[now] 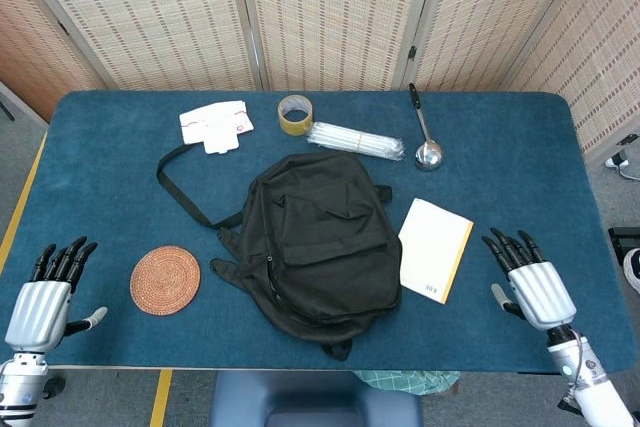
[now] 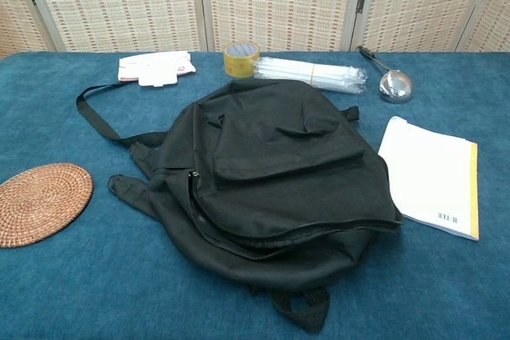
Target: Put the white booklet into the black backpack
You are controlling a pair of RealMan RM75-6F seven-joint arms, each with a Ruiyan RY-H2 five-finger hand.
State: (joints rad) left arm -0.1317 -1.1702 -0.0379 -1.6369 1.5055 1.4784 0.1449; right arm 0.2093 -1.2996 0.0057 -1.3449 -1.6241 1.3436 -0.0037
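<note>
Backpack (image 1: pixel 318 237) lies flat at the middle of the blue worktop (image 1: pixel 520 147), front pocket up, black. Main zip looks partly parted along the near curved edge in the chest view; no wide opening shows. 1 strap (image 1: pixel 180 182) loops out toward the far left; a grab handle sticks out at the near edge.

Booklet (image 1: pixel 436 249) lies flat on the worktop just right of the backpack, apart from it or barely touching, hard to tell. White cover, yellow strip along its right edge, barcode at the near corner. Nothing rests on it.

Right hand (image 1: pixel 530 281) sits over the near right part of the worktop, palm down, fingers spread and pointing away from the robot. It holds nothing. It is near the booklet's right side, not touching it.

Left hand (image 1: pixel 45 297) is at the near left corner, partly past the worktop edge, fingers apart, thumb out to the side, holding nothing. Well apart from everything else.

Neither hand shows in the chest view.

Other items:
- Round woven coaster (image 1: pixel 165 279), left of the backpack, near its lower straps.
- Folded white card (image 1: pixel 215 124) with red print, far left.
- Tape roll (image 1: pixel 295 114), far edge, just beside a clear-wrapped bundle of sticks (image 1: pixel 355 140).
- Ladle (image 1: pixel 425 132), black handle, steel bowl toward the booklet, far right of the bundle.
- Woven folding screen (image 1: pixel 330 7) behind the worktop.
</note>
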